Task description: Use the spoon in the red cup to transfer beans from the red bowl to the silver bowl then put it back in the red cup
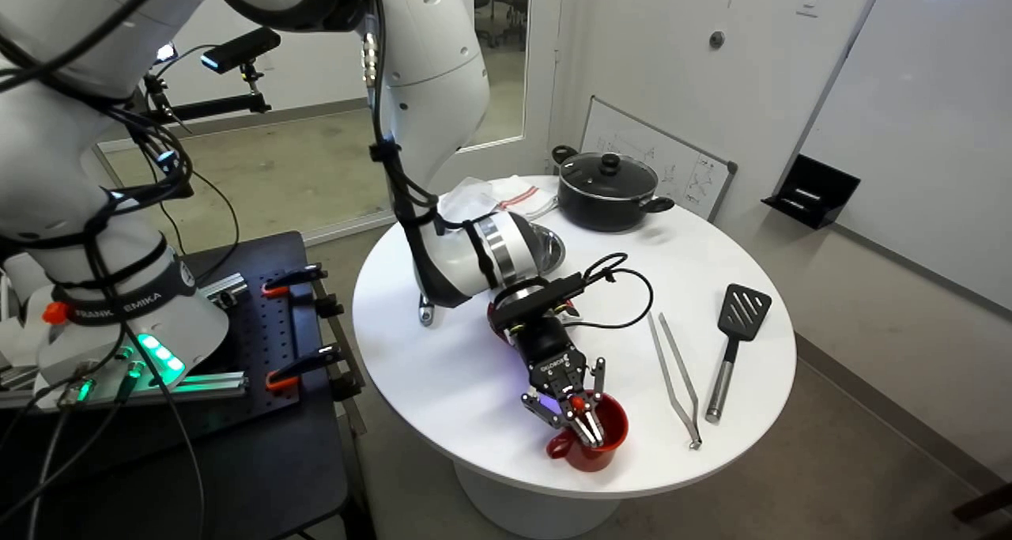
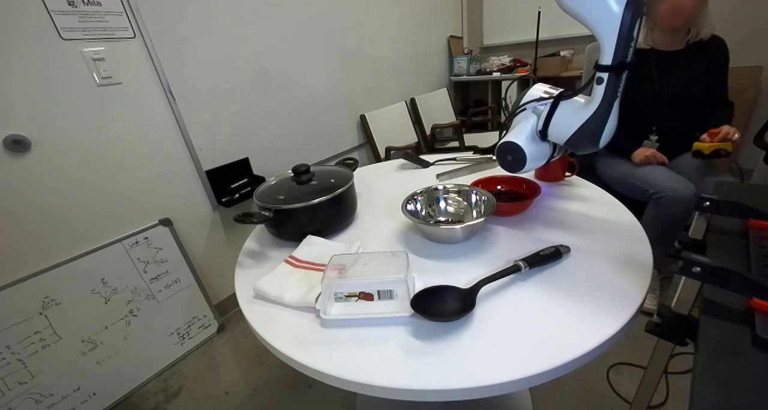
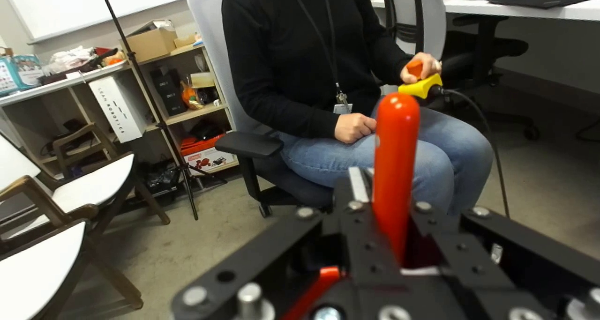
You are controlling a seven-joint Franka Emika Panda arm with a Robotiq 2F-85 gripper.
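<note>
The red cup [image 1: 589, 457] stands near the table edge; it also shows behind the arm in an exterior view [image 2: 553, 171]. My gripper [image 1: 587, 429] is over the cup's mouth, fingers pointing nearly level. In the wrist view my gripper [image 3: 375, 184] is closed around the red spoon handle [image 3: 396, 160], which stands up between the fingers. The handle's tip [image 1: 578, 403] shows in an exterior view; the spoon's lower end is hidden. The red bowl [image 2: 523, 206] holds dark beans [image 2: 507, 195]. The silver bowl [image 2: 447, 233] is beside it, with a small dark patch at its bottom.
A black lidded pot [image 2: 309, 212], white towel [image 2: 291, 281], clear plastic box [image 2: 366, 290] and black serving spoon [image 2: 447, 302] are on the table. Tongs [image 1: 676, 382] and a slotted spatula [image 1: 739, 319] lie beside the cup. A person [image 3: 300, 53] sits beyond the table.
</note>
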